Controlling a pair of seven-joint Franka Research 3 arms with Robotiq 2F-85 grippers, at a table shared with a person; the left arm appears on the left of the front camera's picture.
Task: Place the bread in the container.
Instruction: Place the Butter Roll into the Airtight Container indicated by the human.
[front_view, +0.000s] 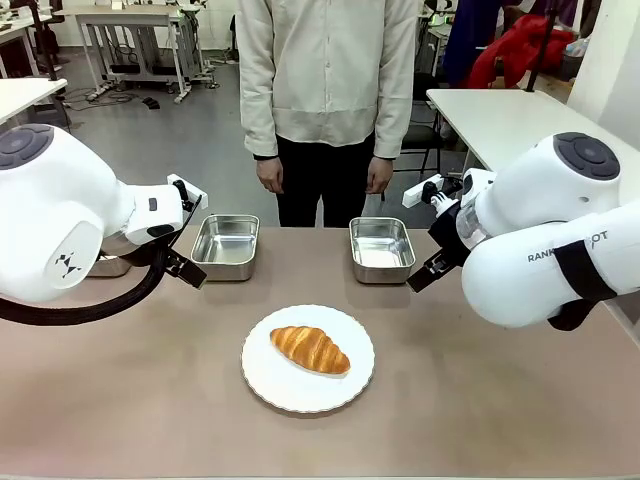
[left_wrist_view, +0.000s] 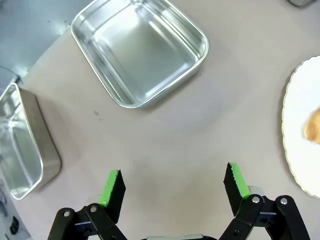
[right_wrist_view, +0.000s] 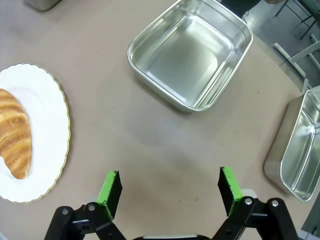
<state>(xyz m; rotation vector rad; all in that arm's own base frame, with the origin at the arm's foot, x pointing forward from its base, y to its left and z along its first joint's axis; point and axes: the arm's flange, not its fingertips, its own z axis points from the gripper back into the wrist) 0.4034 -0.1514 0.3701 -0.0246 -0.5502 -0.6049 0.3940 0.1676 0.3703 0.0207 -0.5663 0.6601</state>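
Resting on the white plate (front_view: 268, 385) at the near middle of the table (front_view: 120, 400), the bread (front_view: 310, 349) lies apart from both arms. Farther back stand the left container (front_view: 226, 246) and the right container (front_view: 381, 250). The left gripper (left_wrist_view: 175, 177) and the right gripper (right_wrist_view: 170, 182) hover over bare tabletop, jaws spread wide, grasping nothing. A person (front_view: 327, 80) stands at the far edge.

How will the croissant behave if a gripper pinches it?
The croissant looks flaky and puffed, so it is probably light and easily crushed. Its ridged crust should give grip, not slip. Lying flat on the plate, it seems unlikely to roll.
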